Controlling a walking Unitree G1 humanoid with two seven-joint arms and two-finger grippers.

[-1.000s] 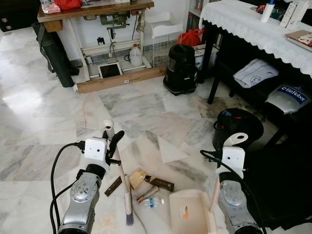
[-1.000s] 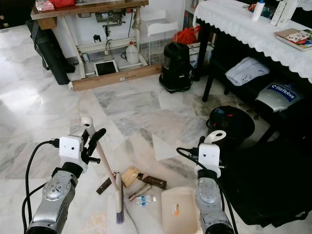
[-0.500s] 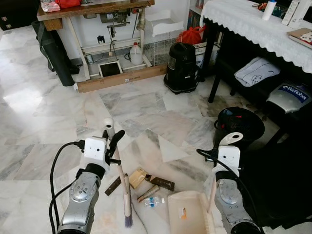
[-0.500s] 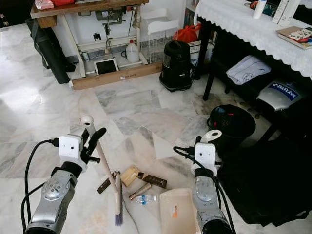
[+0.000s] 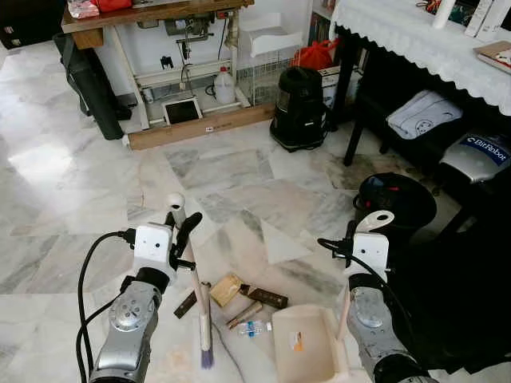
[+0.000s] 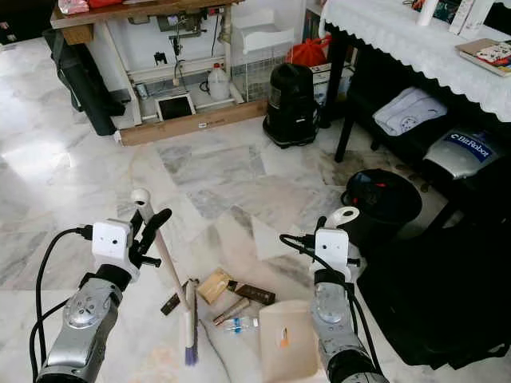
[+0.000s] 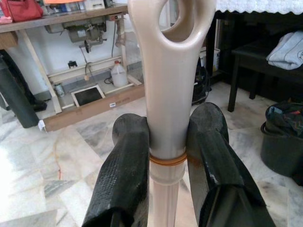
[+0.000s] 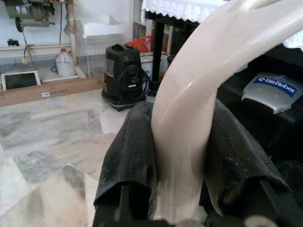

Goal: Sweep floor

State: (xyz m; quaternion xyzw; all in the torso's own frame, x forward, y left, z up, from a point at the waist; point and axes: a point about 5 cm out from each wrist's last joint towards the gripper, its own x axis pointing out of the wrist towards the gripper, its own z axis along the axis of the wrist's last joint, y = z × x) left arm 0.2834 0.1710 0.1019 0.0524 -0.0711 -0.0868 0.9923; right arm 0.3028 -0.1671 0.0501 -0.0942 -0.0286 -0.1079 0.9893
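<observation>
My left gripper (image 7: 168, 156) is clamped on the broom (image 5: 194, 291) handle just under its loop end; bristles sit on the floor (image 5: 72, 183) beside the litter. My right gripper (image 8: 182, 161) is clamped on the dustpan (image 5: 302, 343) handle, pan mouth facing the litter, just beside it.

Risks, as I judge them:
- polished marble is slick, so the pan may slide back when the broom pushes stuff in
- small clear bottle (image 5: 252, 327) is round and will likely roll past the pan lip
- tan card piece (image 5: 224, 289) and flat dark bar (image 5: 266, 298) may jam crosswise at the mouth
- smooth glossy plastic handles could twist between my rubbery pads

Broom head is narrow, bristles purple-tipped; pan is cream, shallow, boxy
</observation>
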